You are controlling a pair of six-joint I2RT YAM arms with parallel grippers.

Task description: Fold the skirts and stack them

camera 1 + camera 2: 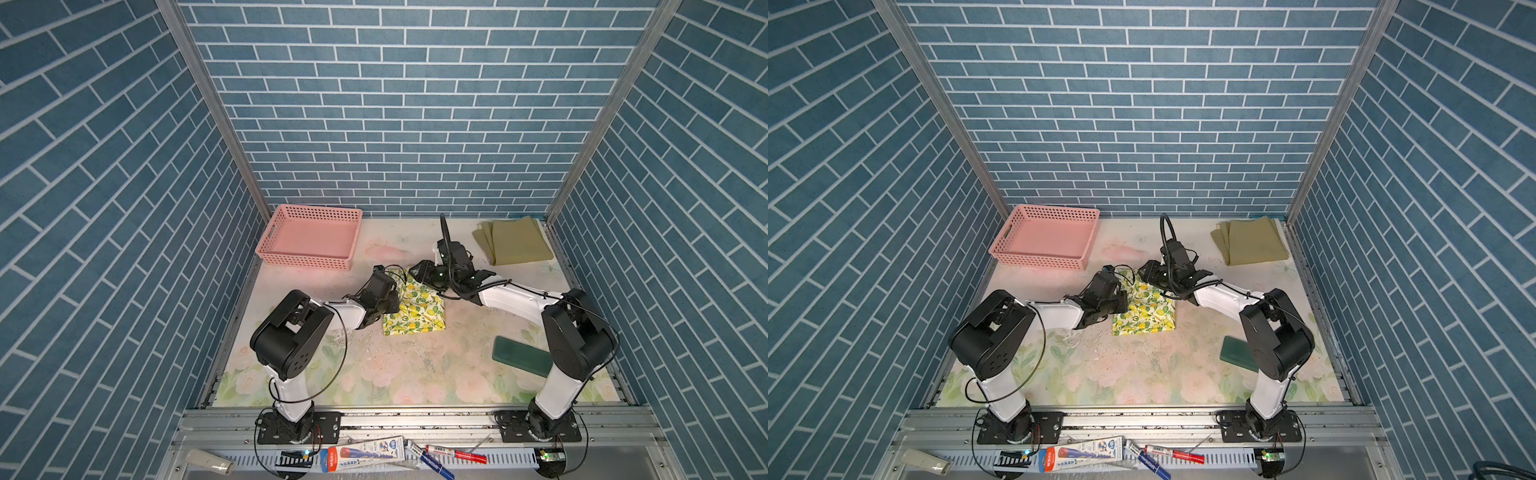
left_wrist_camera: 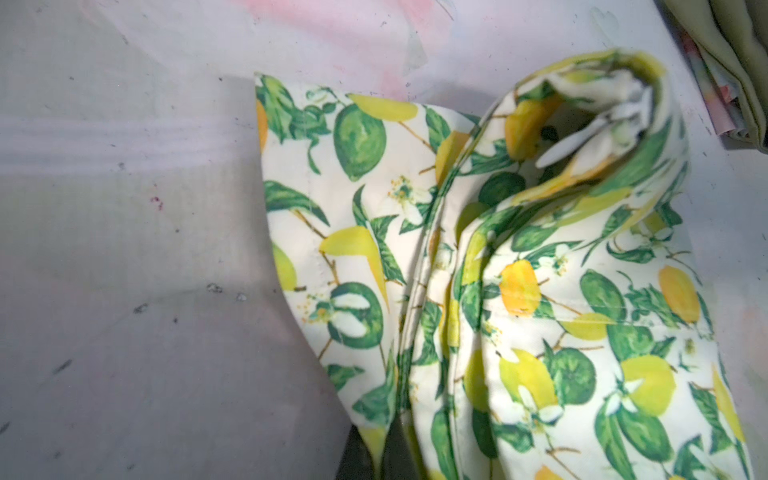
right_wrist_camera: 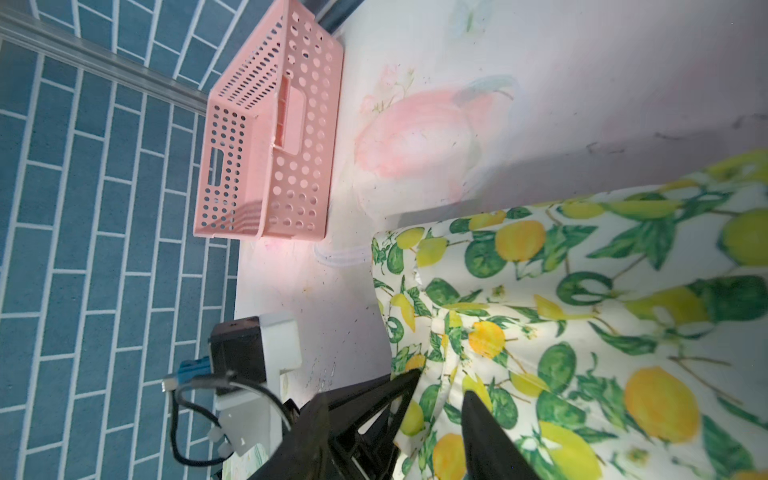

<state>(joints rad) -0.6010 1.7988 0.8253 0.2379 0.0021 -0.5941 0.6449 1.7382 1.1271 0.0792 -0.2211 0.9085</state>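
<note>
The white lemon-print skirt (image 1: 417, 313) (image 1: 1144, 311) lies partly folded mid-table, its far end curled up in a roll (image 2: 590, 137). My left gripper (image 1: 395, 304) (image 2: 376, 449) is at the skirt's left edge, shut on a fold of the cloth. At the skirt's far edge my right gripper (image 1: 417, 276) (image 3: 442, 386) is open, and its parted jaws are empty above the lemon cloth. The olive green skirt (image 1: 515, 245) (image 1: 1252, 243) lies folded at the back right. A pastel cloth edge (image 2: 708, 87) shows under it in the left wrist view.
A pink perforated basket (image 1: 309, 241) (image 1: 1044, 239) (image 3: 270, 158) stands at the back left. A dark green flat block (image 1: 519, 355) (image 1: 1237, 353) lies at the front right beside the right arm. Blue brick walls close in three sides. Pens and tubes lie on the front rail.
</note>
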